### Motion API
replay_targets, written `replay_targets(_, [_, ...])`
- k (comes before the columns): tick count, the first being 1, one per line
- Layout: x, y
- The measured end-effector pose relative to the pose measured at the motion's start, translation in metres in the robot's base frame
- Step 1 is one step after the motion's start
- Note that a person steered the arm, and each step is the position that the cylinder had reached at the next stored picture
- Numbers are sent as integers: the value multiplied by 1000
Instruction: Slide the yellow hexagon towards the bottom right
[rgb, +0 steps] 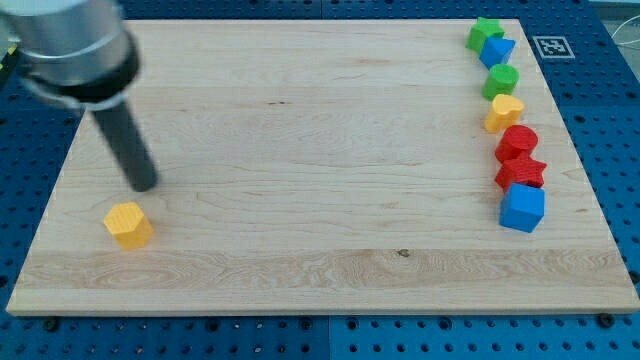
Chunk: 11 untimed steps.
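The yellow hexagon (129, 224) sits near the bottom left corner of the worktop (300, 150), alone, with bare wood on every side. My tip (146, 186) is the tool here: a plain rod with no jaws, so it neither opens nor closes and it grips nothing. It stands just above the hexagon and a little to the view's right, close but apparently not touching.

That is the relation the push turns on. The goal lies toward the bottom right, so the tip should meet the hexagon on its upper left face. Now it is on the upper right side, so a straight push from here would likely send the block down and left, toward the edge. I judge the tip must first go round to the hexagon's left.

Far off, along the view's right edge, runs a column: green star (485, 33), blue block (498, 49), green block (501, 80), yellow heart (504, 112), red block (518, 142), red star (522, 172), blue cube (523, 208).
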<state>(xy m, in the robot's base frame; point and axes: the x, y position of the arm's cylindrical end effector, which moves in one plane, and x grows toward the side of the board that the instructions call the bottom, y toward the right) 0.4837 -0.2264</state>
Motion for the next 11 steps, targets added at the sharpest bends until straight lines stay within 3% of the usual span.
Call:
replay_targets(1, [9,-55])
replay_targets(2, [60,-35])
replay_targets(3, [66,-15])
replay_targets(7, [47,50])
replay_targets(11, [67,180])
